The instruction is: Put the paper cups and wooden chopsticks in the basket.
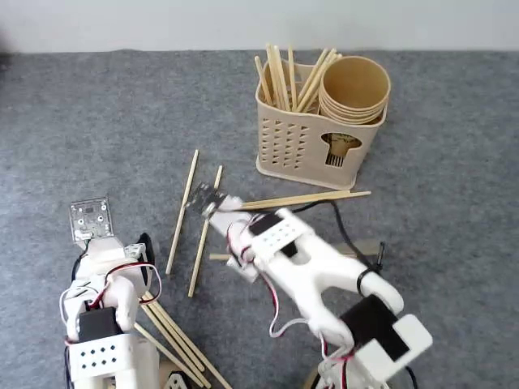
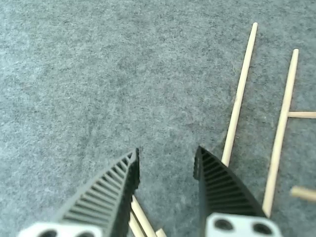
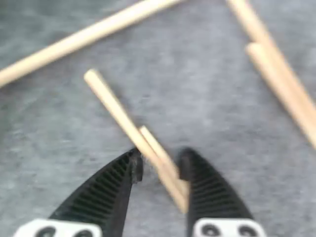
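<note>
In the lower left of the high view the left gripper [image 2: 167,150] hangs over bare gray fabric, its jaws a moderate way apart with nothing between them. Several loose chopsticks [image 1: 174,336] lie just beside its arm, and two slanted chopsticks [image 1: 182,212] lie a little to the right. Toward the centre, the right gripper [image 3: 160,155] has its jaws narrow, closing on a pair of chopsticks [image 3: 113,106] whose ends stick out past the fingertips. The step in hand seems to be the pick-up of chopsticks by the right arm. Right of centre at the top stands the basket [image 1: 292,142], with many chopsticks upright in one compartment and the stacked paper cups [image 1: 354,85] in the other, so the cups look finished. The next move, I judge, calls for lifting the pair without it slipping, turning it upright and lowering it into the chopstick compartment. The counter [image 1: 97,113] has a gray felt-like cover, and a pale wall [image 1: 162,20] runs along the top edge
</note>
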Controlling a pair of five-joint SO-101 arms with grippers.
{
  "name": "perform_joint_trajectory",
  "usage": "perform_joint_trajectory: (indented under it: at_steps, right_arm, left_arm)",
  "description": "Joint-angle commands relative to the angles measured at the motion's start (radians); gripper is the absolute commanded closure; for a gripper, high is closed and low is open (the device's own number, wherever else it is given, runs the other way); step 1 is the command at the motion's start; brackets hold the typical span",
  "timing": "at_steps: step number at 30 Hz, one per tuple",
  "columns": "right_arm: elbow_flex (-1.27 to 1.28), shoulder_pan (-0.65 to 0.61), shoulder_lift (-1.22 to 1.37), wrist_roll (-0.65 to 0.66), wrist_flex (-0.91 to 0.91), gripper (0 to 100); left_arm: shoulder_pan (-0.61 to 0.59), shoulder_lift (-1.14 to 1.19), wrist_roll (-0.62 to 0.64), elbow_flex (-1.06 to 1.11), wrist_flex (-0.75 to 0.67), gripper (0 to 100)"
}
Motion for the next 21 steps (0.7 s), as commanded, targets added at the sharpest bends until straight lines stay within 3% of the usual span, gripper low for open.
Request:
perform_joint_trajectory:
  at_steps: [1, 12, 21]
  right_arm:
    - [-0.008, 0.047, 0.005, 0.028, 0.016, 93.9]
    - [-0.008, 0.113, -0.019, 0.029, 0.073, 99.1]
    - [-0.089, 0.142, -0.378, 0.049, 0.280, 99.1]
  left_arm:
    - [-0.009, -0.014, -0.006, -0.007, -0.026, 82]
    - [-0.009, -0.014, -0.006, -0.007, -0.026, 82]
    - [-0.009, -0.014, -0.006, -0.007, -0.026, 82]
